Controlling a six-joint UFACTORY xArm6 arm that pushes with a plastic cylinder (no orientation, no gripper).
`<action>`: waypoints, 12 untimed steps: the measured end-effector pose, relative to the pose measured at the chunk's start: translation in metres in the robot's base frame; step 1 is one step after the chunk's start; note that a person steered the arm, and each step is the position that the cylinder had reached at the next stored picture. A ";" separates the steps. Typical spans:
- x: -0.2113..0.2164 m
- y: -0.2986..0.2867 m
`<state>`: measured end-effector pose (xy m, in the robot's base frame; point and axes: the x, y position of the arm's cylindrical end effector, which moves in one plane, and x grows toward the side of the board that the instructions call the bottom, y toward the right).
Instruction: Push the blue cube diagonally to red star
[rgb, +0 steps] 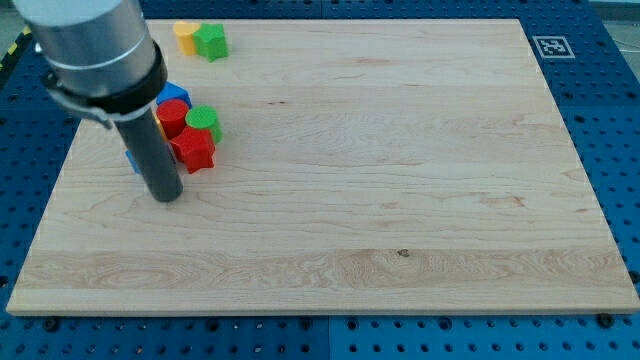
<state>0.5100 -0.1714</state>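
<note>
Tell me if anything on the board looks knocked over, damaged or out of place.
Nothing stands out. The red star, a green block and other blocks cluster by my tip; the board looks undamaged.

Board (380, 200): pale wood, visible grain, smooth matt finish. Red star (194, 150), frame's upper left: smooth plastic look. Rod (155, 150): dark, matt. Surrounding blue perforated plate (600, 80): metal-like.

Cube (173, 94) sits left of star (193, 149), beside my tip (166, 196).
</note>
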 end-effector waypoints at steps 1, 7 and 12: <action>0.014 -0.030; -0.044 -0.027; 0.009 0.064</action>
<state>0.5187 -0.1077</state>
